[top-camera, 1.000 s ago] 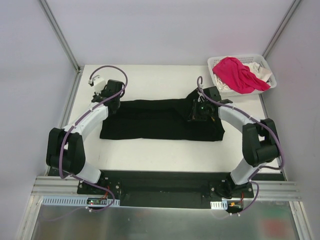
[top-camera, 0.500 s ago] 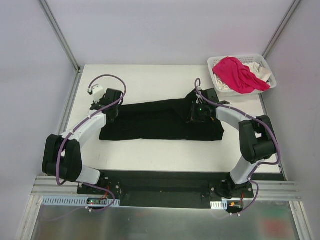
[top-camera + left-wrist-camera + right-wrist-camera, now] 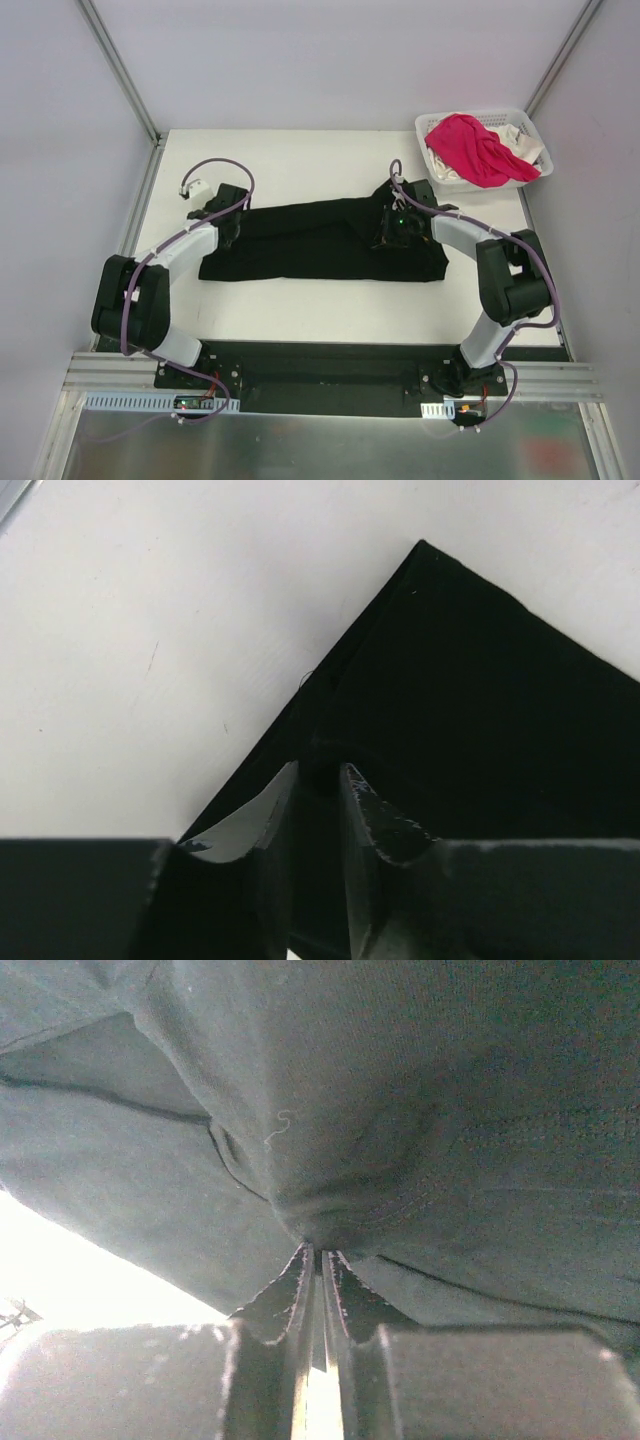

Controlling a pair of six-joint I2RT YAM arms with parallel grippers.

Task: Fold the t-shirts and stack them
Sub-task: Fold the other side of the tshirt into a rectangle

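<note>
The black t-shirt [image 3: 320, 248] lies as a long folded band across the middle of the table. My left gripper [image 3: 228, 226] is low at its far left corner. In the left wrist view the gripper [image 3: 318, 770] has its fingers a narrow way apart with the black cloth [image 3: 480, 700] between them. My right gripper [image 3: 386, 232] sits on the shirt's right part. In the right wrist view it [image 3: 320, 1252] is pinched shut on a bunched fold of the cloth [image 3: 400, 1090]. The pink t-shirt [image 3: 475, 148] and the white one [image 3: 522, 148] lie in the basket.
The white lattice basket [image 3: 484, 116] stands at the table's far right corner. Bare white tabletop [image 3: 300, 160] runs behind and in front of the black shirt. Metal frame posts rise at both far corners.
My left gripper has come toward the near side and down onto the shirt's far left corner. The right gripper stayed nearly in place on the cloth.
</note>
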